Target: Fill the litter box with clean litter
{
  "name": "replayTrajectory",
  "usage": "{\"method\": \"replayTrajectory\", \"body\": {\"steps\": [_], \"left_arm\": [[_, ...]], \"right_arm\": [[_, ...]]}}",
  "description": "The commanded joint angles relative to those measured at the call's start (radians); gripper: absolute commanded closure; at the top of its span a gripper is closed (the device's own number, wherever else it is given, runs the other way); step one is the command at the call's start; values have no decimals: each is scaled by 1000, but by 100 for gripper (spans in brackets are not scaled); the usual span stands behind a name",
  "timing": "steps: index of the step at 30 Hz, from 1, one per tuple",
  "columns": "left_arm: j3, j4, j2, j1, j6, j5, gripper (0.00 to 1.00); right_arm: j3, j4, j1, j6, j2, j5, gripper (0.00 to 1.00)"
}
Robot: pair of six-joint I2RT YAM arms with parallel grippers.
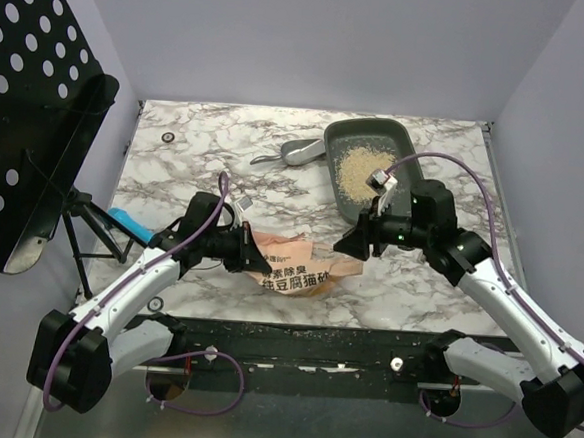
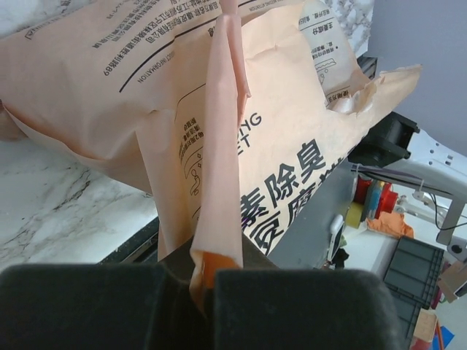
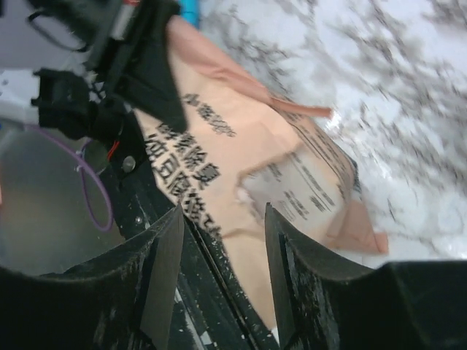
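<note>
The dark grey litter box point(image 1: 378, 137) stands at the back right with a heap of pale clean litter point(image 1: 358, 174) in it. A crumpled orange-tan litter bag point(image 1: 294, 266) is held up above the marble near the front edge. My left gripper point(image 1: 253, 255) is shut on a fold of the bag's edge point(image 2: 219, 182), pinched between its pads point(image 2: 292, 306). At the bag's right end my right gripper point(image 1: 355, 244) is open, its fingers point(image 3: 164, 255) apart above the bag point(image 3: 241, 153) and holding nothing.
A small grey scoop point(image 1: 296, 154) lies left of the litter box. A black perforated stand point(image 1: 39, 111) rises at the left, with a blue object point(image 1: 131, 225) at its foot. Spilled granules dot the black front rail point(image 1: 304, 340). A small ring point(image 1: 167, 137) lies at the back left.
</note>
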Motion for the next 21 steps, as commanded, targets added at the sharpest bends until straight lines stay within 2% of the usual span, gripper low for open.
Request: {"method": "replayTrajectory", "body": {"steps": [1, 7, 10, 15, 21], "left_arm": [[31, -79, 13, 20, 41, -81, 100], [45, -93, 21, 29, 53, -90, 100], [50, -93, 33, 31, 58, -88, 100], [64, -104, 57, 34, 84, -82, 100], [84, -112, 90, 43, 108, -69, 100]], "right_arm": [[84, -66, 124, -260, -45, 30, 43], [92, -120, 310, -506, -36, 9, 40], [104, -127, 377, -596, 3, 58, 38], [107, -130, 431, -751, 67, 139, 36], [67, -60, 439, -837, 99, 127, 36]]}}
